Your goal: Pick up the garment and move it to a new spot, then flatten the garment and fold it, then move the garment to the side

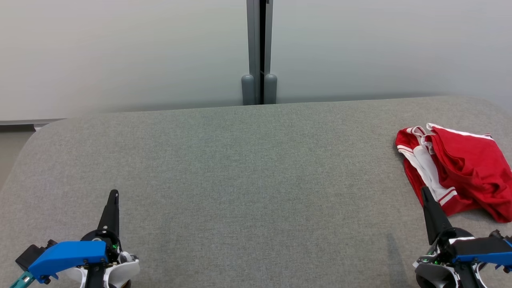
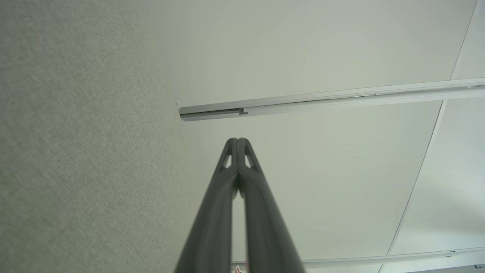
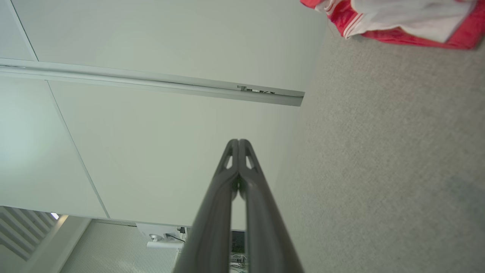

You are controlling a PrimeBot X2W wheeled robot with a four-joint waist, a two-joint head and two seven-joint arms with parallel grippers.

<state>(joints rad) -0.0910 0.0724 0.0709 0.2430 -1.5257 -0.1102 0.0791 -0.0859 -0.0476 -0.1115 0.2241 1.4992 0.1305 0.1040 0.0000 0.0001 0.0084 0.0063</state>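
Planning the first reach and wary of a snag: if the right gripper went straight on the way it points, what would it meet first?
Probably the pale wall panel beyond the grey fabric surface: the right gripper, jaws shut, aims there. The crumpled red-and-white garment lies beside that line; depth is unclear.

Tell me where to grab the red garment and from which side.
Pinch the red garment at its bunched left edge by the white stripe, where folds rise off the grey surface. Come from above with the right tool, nearest it; it is shut, so open first.

L hand (image 1: 115,194) shut, R hand (image 1: 425,190) shut, both pointing fwd, seemingly hovering
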